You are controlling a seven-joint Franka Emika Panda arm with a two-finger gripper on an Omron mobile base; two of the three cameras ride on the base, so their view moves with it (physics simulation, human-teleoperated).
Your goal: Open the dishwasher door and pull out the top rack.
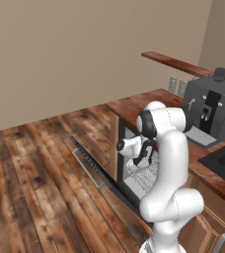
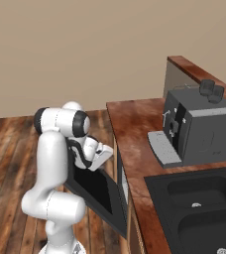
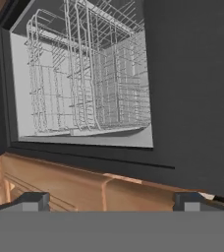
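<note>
The gripper (image 3: 111, 199) has its two fingers spread wide and it holds nothing. In the hand view the tips stand at 7 and 5 o'clock, and between them is a wooden cabinet front (image 3: 74, 189).

The first part of the task looks done: the dishwasher door (image 1: 91, 163) hangs open, lowered toward the floor. The second part is, I judge, not begun, because the top rack (image 3: 84, 74) sits inside the tub and the fingers do not touch it.

From the gripper, the top rack lies at about 11 o'clock in the hand view, apart from the tips, past the dark frame of the opening.
</note>
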